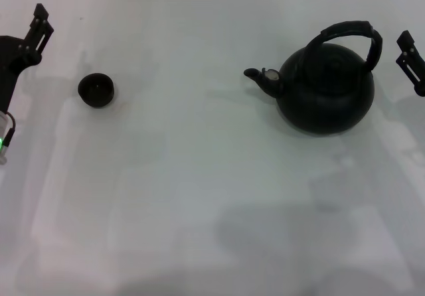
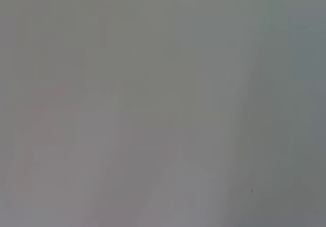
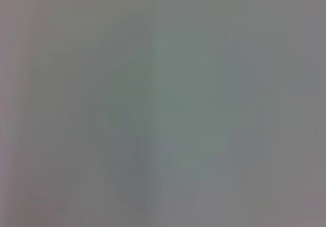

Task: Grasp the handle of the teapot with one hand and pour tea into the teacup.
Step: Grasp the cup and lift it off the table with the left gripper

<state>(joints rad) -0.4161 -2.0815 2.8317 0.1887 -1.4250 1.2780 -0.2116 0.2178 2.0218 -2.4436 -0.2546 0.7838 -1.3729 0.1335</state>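
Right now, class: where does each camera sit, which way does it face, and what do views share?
Head view: high, looking down at the table, teapot and teacup; left gripper and right gripper at its edges.
Left wrist view: blank pale surface, no robot parts.
Right wrist view: the same.
Shared: nothing identifiable.

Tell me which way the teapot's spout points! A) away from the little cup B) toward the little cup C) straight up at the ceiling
B: in the head view the teapot sits upright on the table with its spout sticking out toward the side where the cup stands.
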